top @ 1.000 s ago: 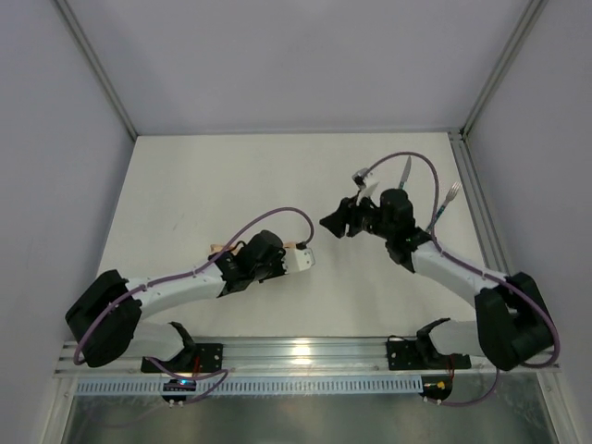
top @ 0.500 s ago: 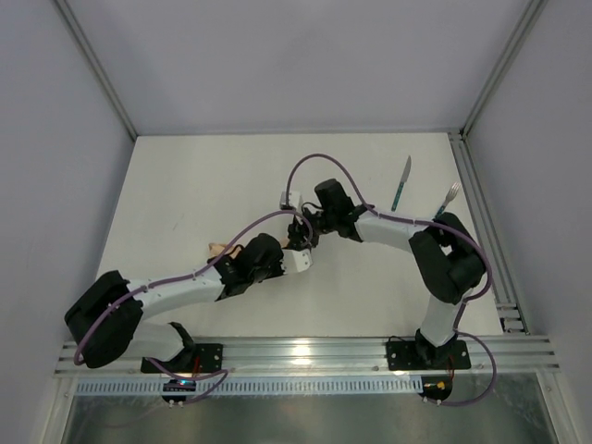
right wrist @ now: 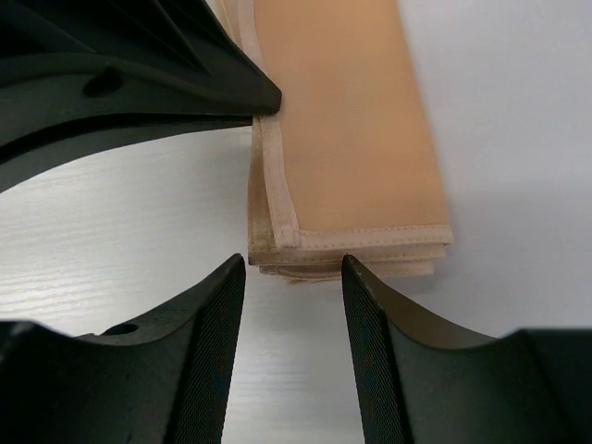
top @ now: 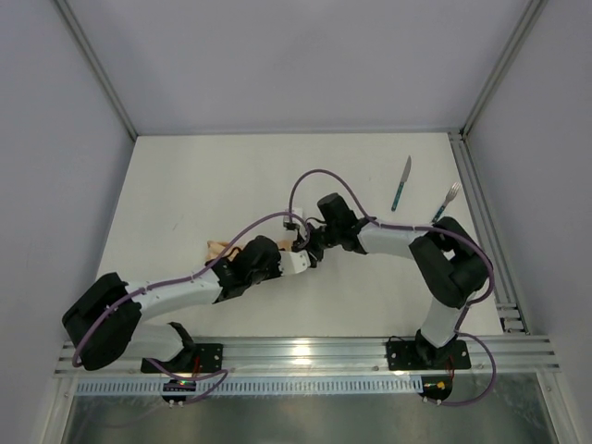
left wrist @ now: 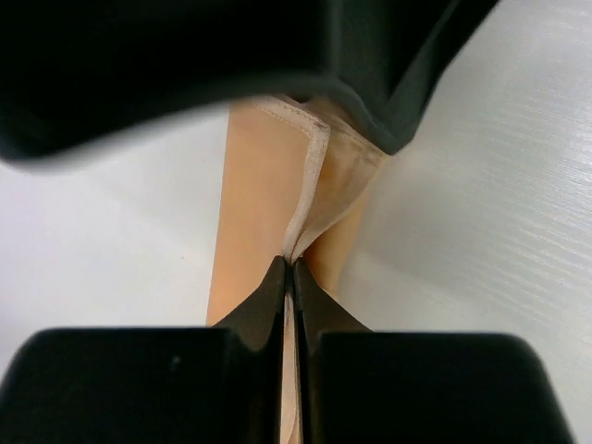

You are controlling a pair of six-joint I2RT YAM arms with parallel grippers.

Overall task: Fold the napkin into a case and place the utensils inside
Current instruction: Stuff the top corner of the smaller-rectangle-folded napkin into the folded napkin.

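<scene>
Shows the napkin [right wrist: 342,139] folded into a long, narrow, peach-orange strip, plain and unpatterned, with several layers stacked at its short end and pale stitched hems running along the edges. Places it flat on the white table [top: 185,185], near the table's middle and somewhat toward the table's near edge. Hides most of it under the two wrists in the overhead view, leaving only a small peach bit peeking out. Shows the left gripper [left wrist: 289,273] fully closed, black fingers pressed together on a hem of the cloth, pinching it into a ridge raised off the table. Shows the right gripper [right wrist: 294,268] partly spread with nothing clamped, fingertips hanging either side of the strip's stacked corner, just over the table. Puts the knife [top: 401,182] and the fork [top: 446,199] well apart from the cloth, toward the table's far right side, side by side without touching, fork nearer the table's right edge, each with a teal-green handle and a silver metal end.
</scene>
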